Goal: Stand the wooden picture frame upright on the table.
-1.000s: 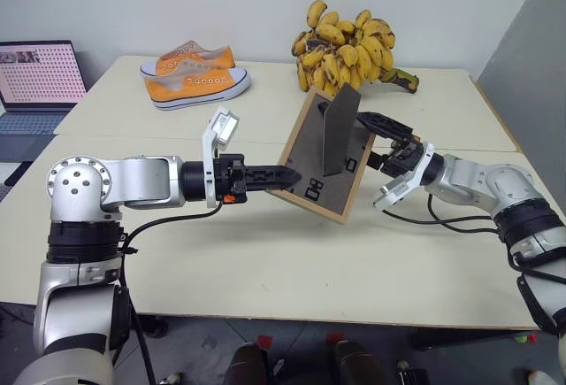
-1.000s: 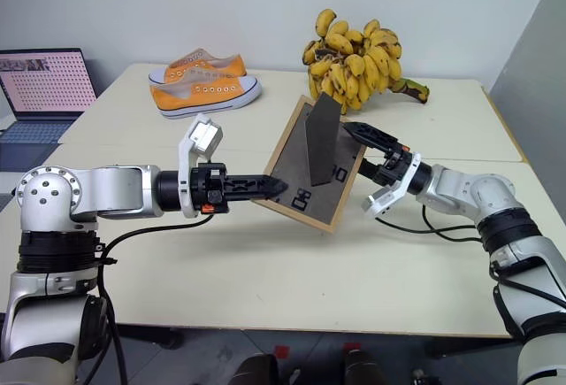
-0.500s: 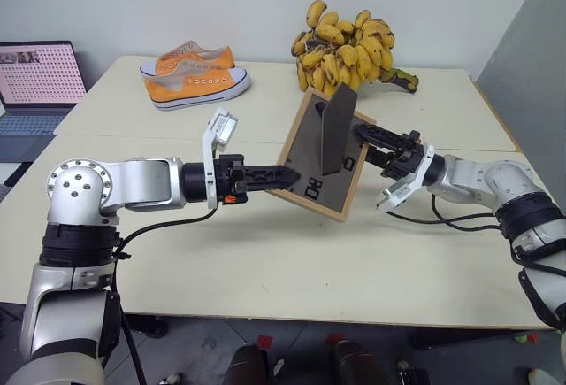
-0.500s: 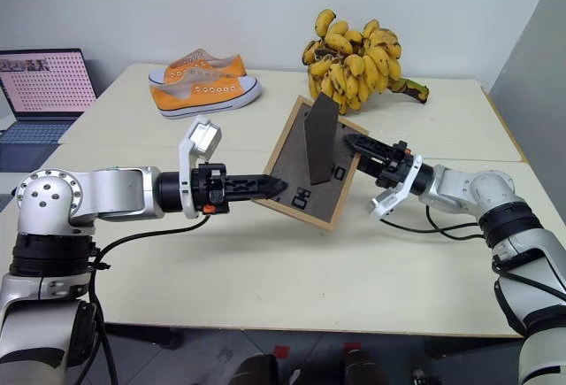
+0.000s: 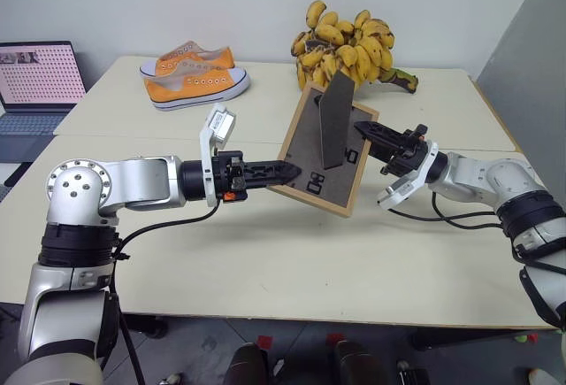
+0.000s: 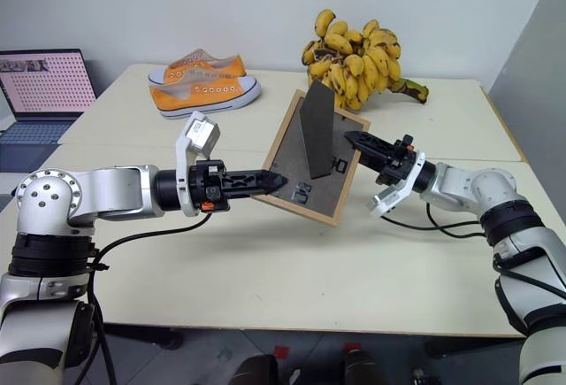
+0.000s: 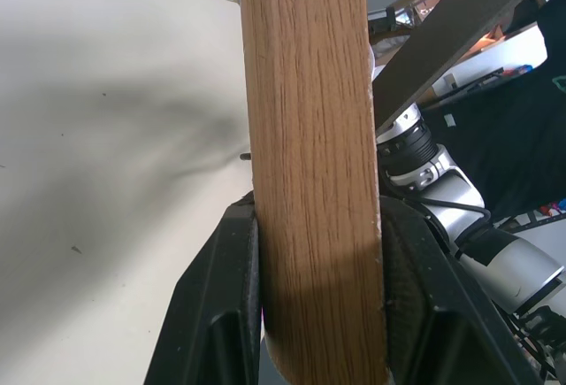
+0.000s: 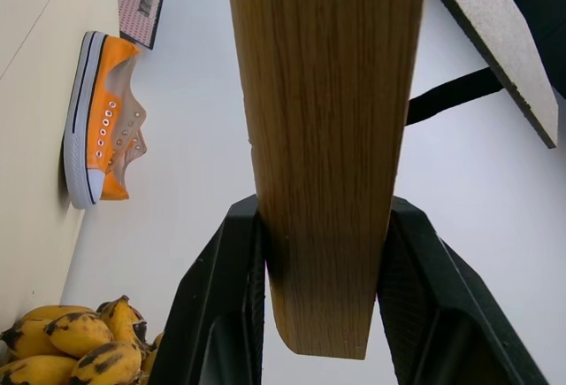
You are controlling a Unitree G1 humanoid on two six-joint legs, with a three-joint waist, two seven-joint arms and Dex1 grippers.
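At picture centre, both left gripper and right gripper jaws clench the tilted wooden picture frame above the counter.

Orange sneakers, bananas — laptop at far left.

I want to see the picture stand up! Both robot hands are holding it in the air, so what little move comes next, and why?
Probably lower it. The left gripper and right gripper both clamp the wooden picture frame, which is tilted above the table with its stand folded out, so its bottom edge and stand should touch down first.
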